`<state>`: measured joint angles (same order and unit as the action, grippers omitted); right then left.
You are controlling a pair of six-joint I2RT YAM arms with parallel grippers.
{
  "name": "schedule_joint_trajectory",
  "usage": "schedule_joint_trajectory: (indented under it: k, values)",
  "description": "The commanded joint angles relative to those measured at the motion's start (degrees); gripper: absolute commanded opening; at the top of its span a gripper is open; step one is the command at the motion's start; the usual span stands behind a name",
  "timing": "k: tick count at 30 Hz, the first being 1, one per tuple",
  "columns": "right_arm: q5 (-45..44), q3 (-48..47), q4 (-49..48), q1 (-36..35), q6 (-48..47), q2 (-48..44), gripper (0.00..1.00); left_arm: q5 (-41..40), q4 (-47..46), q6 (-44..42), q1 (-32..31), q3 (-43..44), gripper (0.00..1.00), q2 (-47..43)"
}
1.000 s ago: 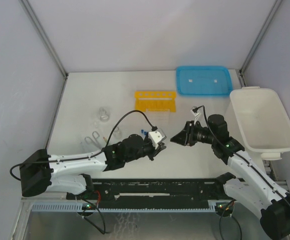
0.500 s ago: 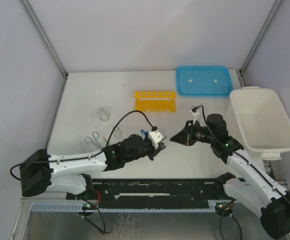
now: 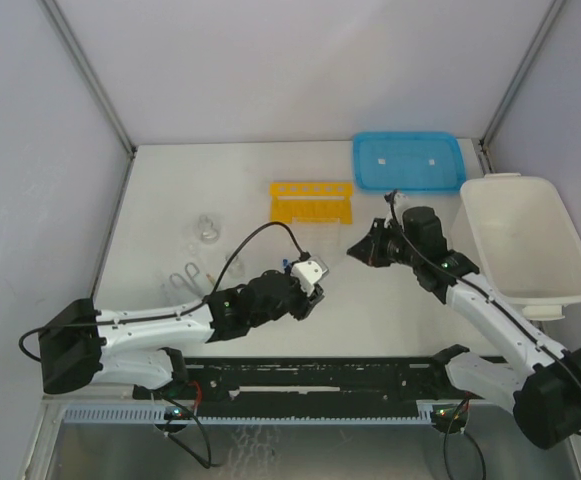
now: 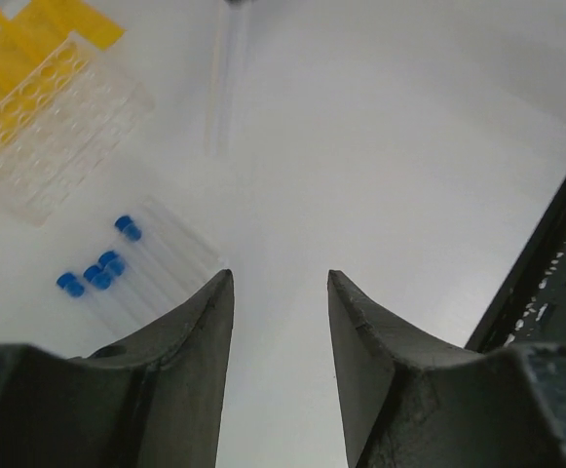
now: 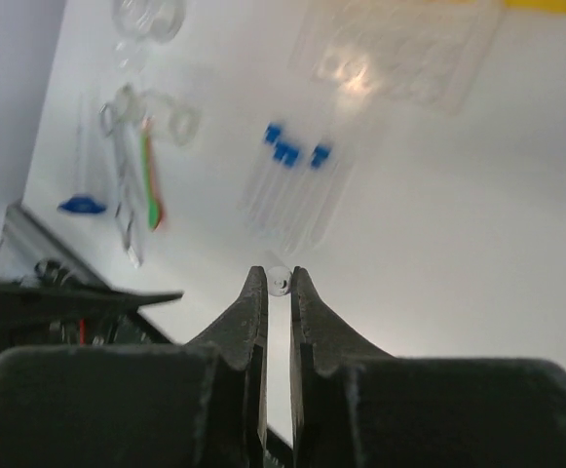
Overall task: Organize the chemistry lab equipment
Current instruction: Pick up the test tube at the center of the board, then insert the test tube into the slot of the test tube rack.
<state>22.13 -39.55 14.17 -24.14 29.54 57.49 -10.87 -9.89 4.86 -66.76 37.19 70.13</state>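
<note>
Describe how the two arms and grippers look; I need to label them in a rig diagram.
Both arms have white link shells with black joint housings and black base blocks. A thin black cable loops over the left arm. The left gripper has dark, tapering, curved fingers; the right gripper has dark, slim, pointed ones. Small green lights show on the arms.

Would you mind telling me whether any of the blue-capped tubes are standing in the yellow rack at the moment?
No, the blue-capped tubes lie flat on the table in the left wrist view, apart from the yellow rack.
</note>
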Motion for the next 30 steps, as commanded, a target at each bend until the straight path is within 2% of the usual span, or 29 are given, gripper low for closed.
schedule_joint_trajectory:
  k: [1,6,12,17,22,30]
  values:
    - [-13.21,-9.42,0.60,-0.97,-3.37,5.98,0.00,-8.12,6.68,4.25,1.36,3.15,0.48,-1.69]
    - [-21.10,-20.95,4.16,-2.32,-7.07,14.94,0.00,-12.57,11.53,8.46,3.72,4.94,0.48,-2.91]
    - [-29.93,-36.70,6.73,-1.08,-12.57,26.47,0.00,-13.10,14.45,11.64,7.72,6.03,0.48,-6.37]
    - [-36.70,-44.65,6.41,-2.13,-18.22,34.65,0.00,-13.37,17.21,13.51,9.44,7.45,0.47,-6.10]
    - [-45.22,-47.53,5.22,-5.26,-24.17,39.43,0.00,-13.73,17.68,15.22,9.78,6.69,0.46,-6.60]
    - [-43.50,-47.55,4.68,-4.53,-24.33,40.86,0.00,-12.94,16.30,15.52,10.75,4.93,0.45,-7.42]
